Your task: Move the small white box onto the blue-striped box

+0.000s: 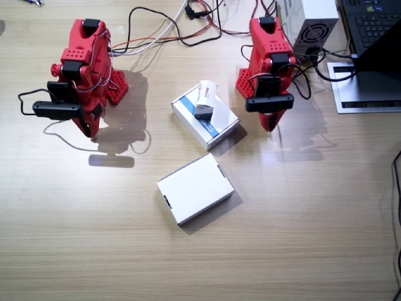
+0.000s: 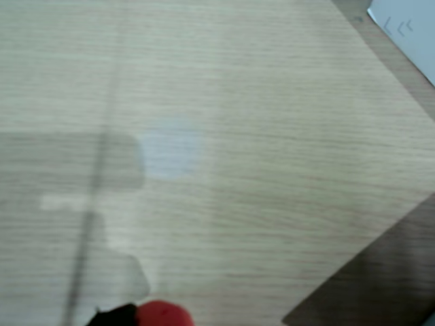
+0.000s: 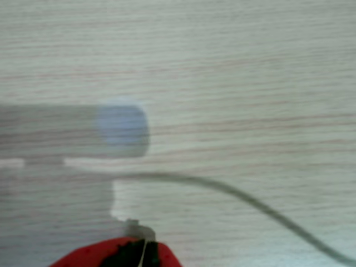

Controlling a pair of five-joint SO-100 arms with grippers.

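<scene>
Already the small white box [image 1: 205,99] rests on the blue-striped box [image 1: 205,116], its long axis running near to far; the left gripper [image 1: 270,123] is the nearer, just right of the stack, the right gripper [image 1: 88,125] well apart at far left. Both boxes look like matte cardboard, the plain white flat box [image 1: 195,188] lying nearer on the wood-grain table [image 1: 301,226]; neither gripper holds anything, but I cannot tell whether the jaws are parted.

Blur is softening both wrist views, a white box corner [image 2: 408,30] is running off one frame's edge, and print on the small white box [image 1: 205,99] is staying unreadable.
</scene>
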